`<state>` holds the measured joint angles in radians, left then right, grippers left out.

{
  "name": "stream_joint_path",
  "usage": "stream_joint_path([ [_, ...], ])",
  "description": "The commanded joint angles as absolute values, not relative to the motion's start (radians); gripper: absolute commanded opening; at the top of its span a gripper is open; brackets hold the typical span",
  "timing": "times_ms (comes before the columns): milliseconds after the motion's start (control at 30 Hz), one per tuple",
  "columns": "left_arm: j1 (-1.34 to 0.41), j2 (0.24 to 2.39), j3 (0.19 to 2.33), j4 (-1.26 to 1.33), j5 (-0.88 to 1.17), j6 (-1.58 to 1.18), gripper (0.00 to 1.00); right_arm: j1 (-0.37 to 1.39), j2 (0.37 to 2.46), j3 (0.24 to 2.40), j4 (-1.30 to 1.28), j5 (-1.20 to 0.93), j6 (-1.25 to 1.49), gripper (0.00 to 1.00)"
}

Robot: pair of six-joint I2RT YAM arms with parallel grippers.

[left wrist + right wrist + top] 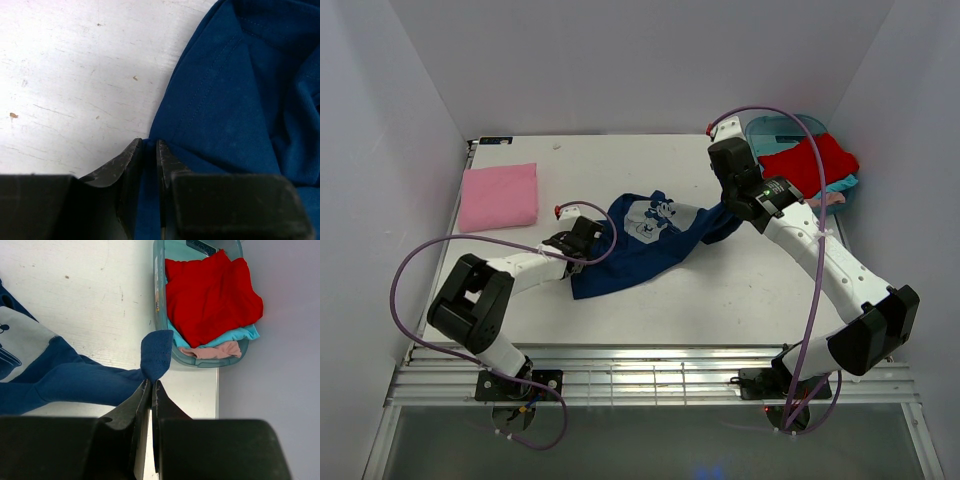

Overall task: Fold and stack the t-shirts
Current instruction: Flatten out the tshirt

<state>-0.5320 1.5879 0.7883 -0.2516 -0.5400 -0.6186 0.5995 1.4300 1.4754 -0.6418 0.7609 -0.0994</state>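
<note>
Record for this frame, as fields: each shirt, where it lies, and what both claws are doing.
Navy t-shirt: unfolded, mid-table, print up
Left claw: part open at its edge
Right claw: shut on a bunched end beside the tub
Pink t-shirt: folded, far left
Red t-shirt: in tub, on top of teal t-shirt

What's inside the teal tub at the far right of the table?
In the tub, a red t-shirt lies on top, heaped above the rim. A teal t-shirt peeks out under it, with a pale pink cloth at the near end. Anything lower is covered.
</note>
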Motion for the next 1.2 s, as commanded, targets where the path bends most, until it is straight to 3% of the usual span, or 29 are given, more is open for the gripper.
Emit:
stream_joint_path([
  [0, -0.525, 1.529, 0.840, -0.328, -0.571, -0.618, 0.29, 0.600, 1.414, 1.494, -0.640, 0.790, -0.089, 0.08],
  [367, -0.525, 1.467, 0.867, -0.393, -0.586, -0.598, 0.32, 0.600, 1.433, 1.509, -0.643, 0.785, -0.089, 0.08],
  [600, -0.525, 1.453, 0.879, -0.423, -0.592, -0.597, 0.25, 0.601, 1.428, 1.517, -0.647, 0.785, -0.089, 0.08],
  [633, -0.525, 1.439, 0.882, -0.428, -0.598, -0.598, 0.19, 0.600, 1.427, 1.517, -0.647, 0.788, -0.089, 0.08],
  [667, -0.525, 1.425, 0.884, -0.433, -0.609, -0.603, 0.00, 0.600, 1.425, 1.519, -0.647, 0.792, -0.089, 0.08],
  [867, -0.525, 1.309, 0.991, -0.463, -0.692, -0.572, 0.00, 0.578, 1.460, 1.591, -0.649, 0.828, -0.113, 0.08],
  [967, -0.514, 1.316, 1.150, -0.471, -0.735, -0.494, 0.00, 0.510, 1.525, 1.731, -0.649, 0.773, -0.147, 0.08],
  [1167, -0.449, 1.436, 1.553, -0.446, -0.719, -0.351, 0.00, 0.379, 1.729, 2.276, -0.759, 0.646, -0.163, 0.08],
])
